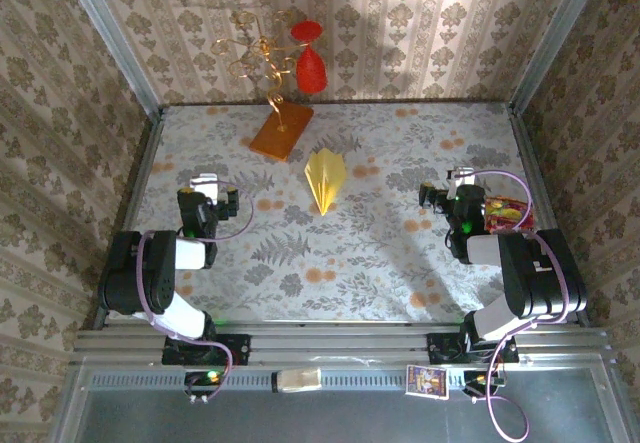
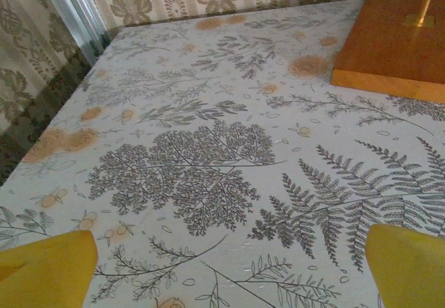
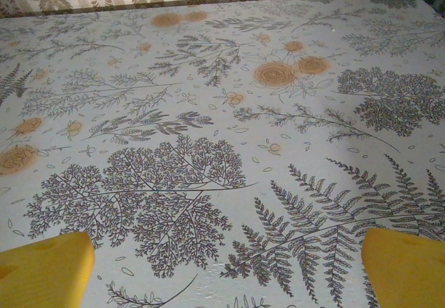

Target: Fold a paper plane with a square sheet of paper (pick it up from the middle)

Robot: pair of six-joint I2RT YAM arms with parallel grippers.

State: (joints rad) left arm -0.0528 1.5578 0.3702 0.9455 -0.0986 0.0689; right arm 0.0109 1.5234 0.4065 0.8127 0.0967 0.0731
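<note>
Both jaws wide, above table (image 2: 208, 78)

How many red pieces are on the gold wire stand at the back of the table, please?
2. A smaller red piece sits at the top right of the gold wire; a larger red piece is just below it. None seems hidden.

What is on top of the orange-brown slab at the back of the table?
A gold wire stand rises from the orange-brown slab, curling upward and carrying two red pieces. Whatever lies under the slab is covered and cannot be seen.
</note>
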